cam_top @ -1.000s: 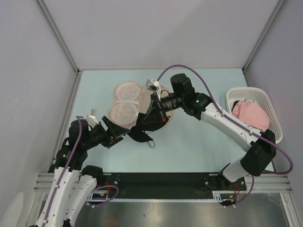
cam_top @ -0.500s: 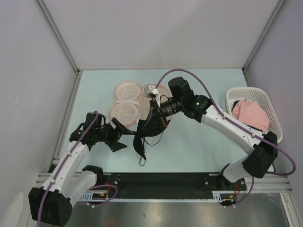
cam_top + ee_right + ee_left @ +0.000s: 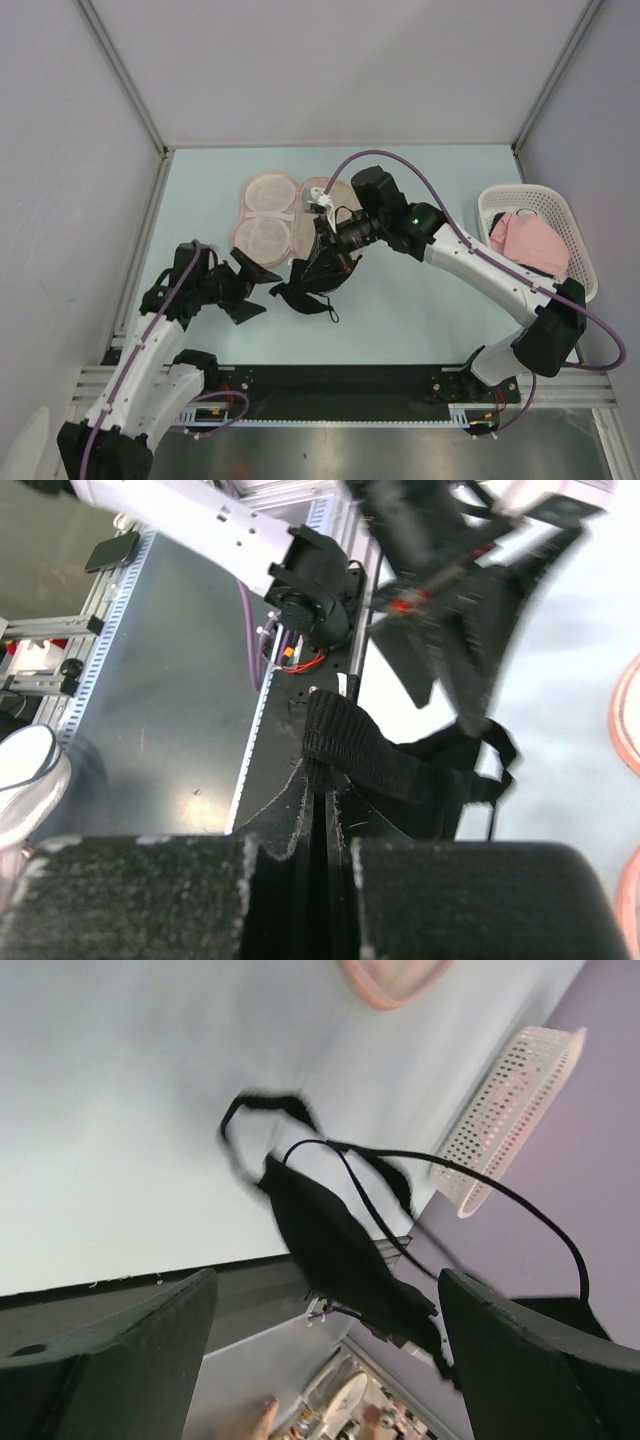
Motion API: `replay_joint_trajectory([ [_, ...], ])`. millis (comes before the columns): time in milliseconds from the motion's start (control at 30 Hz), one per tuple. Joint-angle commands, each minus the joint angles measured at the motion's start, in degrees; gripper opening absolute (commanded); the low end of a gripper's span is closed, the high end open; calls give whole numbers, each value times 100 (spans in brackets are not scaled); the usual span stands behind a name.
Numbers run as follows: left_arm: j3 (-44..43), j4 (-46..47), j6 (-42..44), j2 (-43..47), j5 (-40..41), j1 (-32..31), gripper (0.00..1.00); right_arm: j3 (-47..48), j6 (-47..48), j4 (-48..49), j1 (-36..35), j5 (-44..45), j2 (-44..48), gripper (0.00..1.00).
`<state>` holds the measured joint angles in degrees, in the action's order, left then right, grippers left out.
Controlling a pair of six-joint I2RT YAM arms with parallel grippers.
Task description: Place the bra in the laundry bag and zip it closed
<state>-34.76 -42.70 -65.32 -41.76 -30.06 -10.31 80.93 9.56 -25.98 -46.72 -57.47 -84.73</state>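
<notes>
A pale blue-green table (image 3: 430, 300) is enclosed by plain grey-lilac walls with metal corner posts. On it the opened laundry bag (image 3: 265, 215) is laid flat with its pink lining up and its right lobe partly hidden under the right arm, and a white lattice basket (image 3: 498, 203) holding a pink cloth (image 3: 527, 242) is set at the right edge. The bra (image 3: 308, 288) is pinched in the pressed-together right gripper (image 3: 322, 262) and hung just in front of the bag, its 2 cups bunched and blurred so that contact with the table cannot be judged, while the left gripper (image 3: 256, 292) is spread wide just beside it, apart from the fabric.
</notes>
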Motion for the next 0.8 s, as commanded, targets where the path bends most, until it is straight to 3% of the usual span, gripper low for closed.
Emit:
replay_joint_trajectory([
  [0, -566, -564, -1458, -806, 18, 37, 97, 275, 195, 5, -92, -71, 115, 0],
  [167, -690, -521, -1387, -1133, 18, 20, 94, 397, 213, -22, -197, -36, 79, 0],
  [267, -392, -257, -1553, -1142, -165, -102, 85, 442, 169, 49, -285, 8, 88, 0],
  [467, -4, 393, -1782, -1045, -272, -367, 47, 415, 160, 93, -460, 166, 106, 0],
  [567, -22, 613, -1677, -1019, -219, -402, 37, 380, 151, 84, -583, 298, 184, 0],
  [667, -57, 815, -1510, -966, -132, -402, 3, 231, 116, 145, -680, 491, 351, 0],
  [767, -284, 1070, -1125, -904, 421, -402, 0, 73, 168, 111, -698, 903, 536, 0],
])
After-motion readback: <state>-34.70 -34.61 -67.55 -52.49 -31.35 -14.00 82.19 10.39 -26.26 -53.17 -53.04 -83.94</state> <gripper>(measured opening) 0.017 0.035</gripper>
